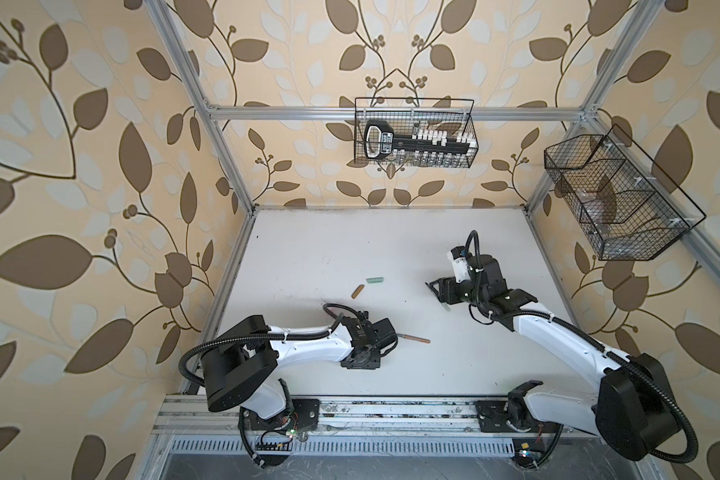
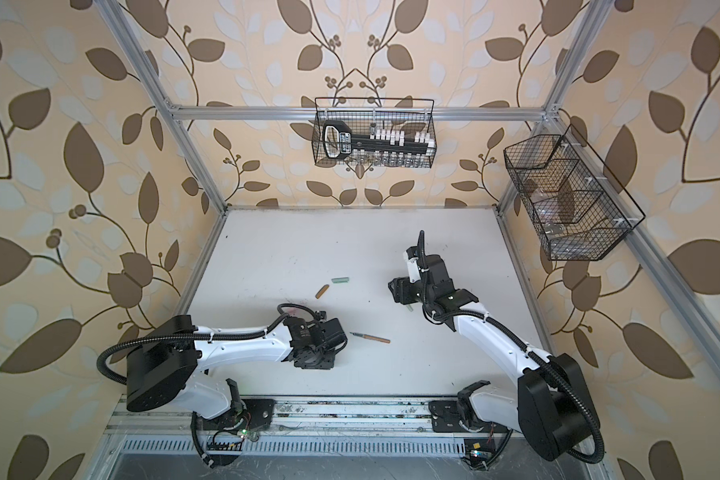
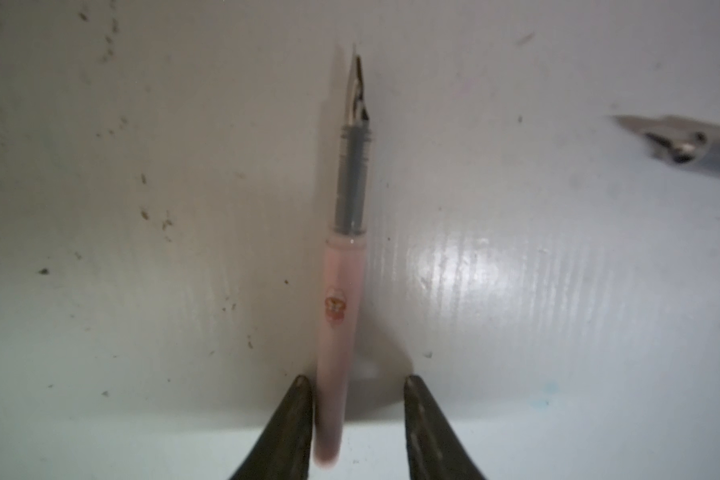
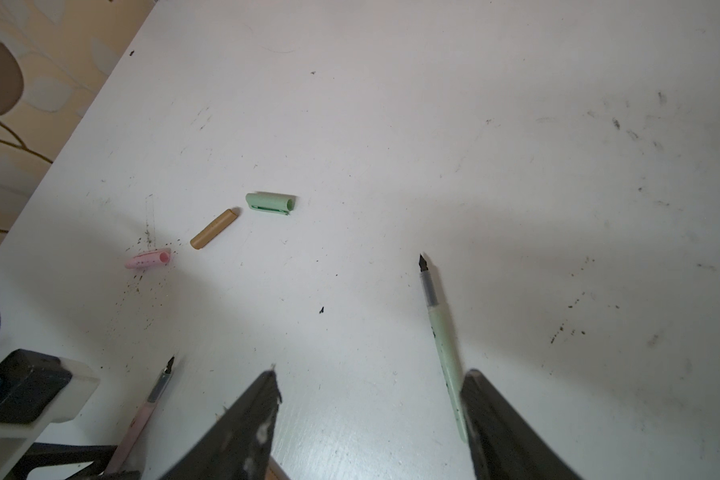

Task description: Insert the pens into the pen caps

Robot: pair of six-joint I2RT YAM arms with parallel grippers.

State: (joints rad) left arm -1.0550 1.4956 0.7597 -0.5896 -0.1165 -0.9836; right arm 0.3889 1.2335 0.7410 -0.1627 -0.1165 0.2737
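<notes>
While the pink pen [image 3: 341, 316] lies between the narrow left jaws, touching only one, the right jaws stand wide, the green pen [image 4: 443, 336] beside one.

On my screens the table [image 4: 391, 104] is white, peppered with dark specks. I see the pink pen [image 3: 341, 332], pastel with a grey neck and a small red-and-white emblem. The green pen [image 4: 443, 332] is pale mint with black flecks, and the brown pen [image 1: 416, 339] is tan. The pink cap [image 4: 148, 259] carries dark dots, the brown cap [image 4: 213, 229] is plain tan, and the green cap [image 4: 270, 203] is mint. The wallpaper [image 1: 80, 166] is cream with brown and pale grey leaves.
</notes>
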